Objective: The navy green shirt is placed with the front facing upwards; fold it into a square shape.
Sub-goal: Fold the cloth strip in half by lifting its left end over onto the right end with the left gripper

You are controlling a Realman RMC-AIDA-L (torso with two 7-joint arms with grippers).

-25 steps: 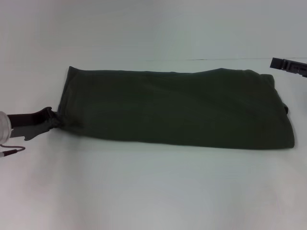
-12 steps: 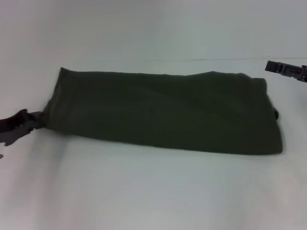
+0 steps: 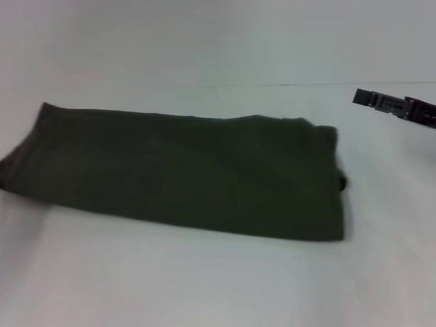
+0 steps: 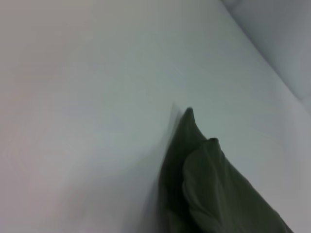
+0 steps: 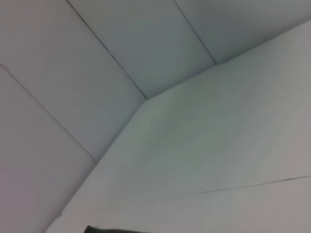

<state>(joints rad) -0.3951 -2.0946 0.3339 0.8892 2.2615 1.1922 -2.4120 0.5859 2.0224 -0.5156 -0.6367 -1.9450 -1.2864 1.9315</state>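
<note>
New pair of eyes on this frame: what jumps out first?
The navy green shirt, folded into a long dark band with its plain side up, stretches across the pale table from the robot's left edge to past the middle. The right gripper hangs above the table off to the right, clear of the cloth. The left gripper is out of sight in the head view; its wrist camera shows only a bunched shirt corner.

Only the right hand (image 3: 395, 107) showed of the robot: a flat, dark, nearly black bar with ridged, blocky segments and paler grey patches.
</note>
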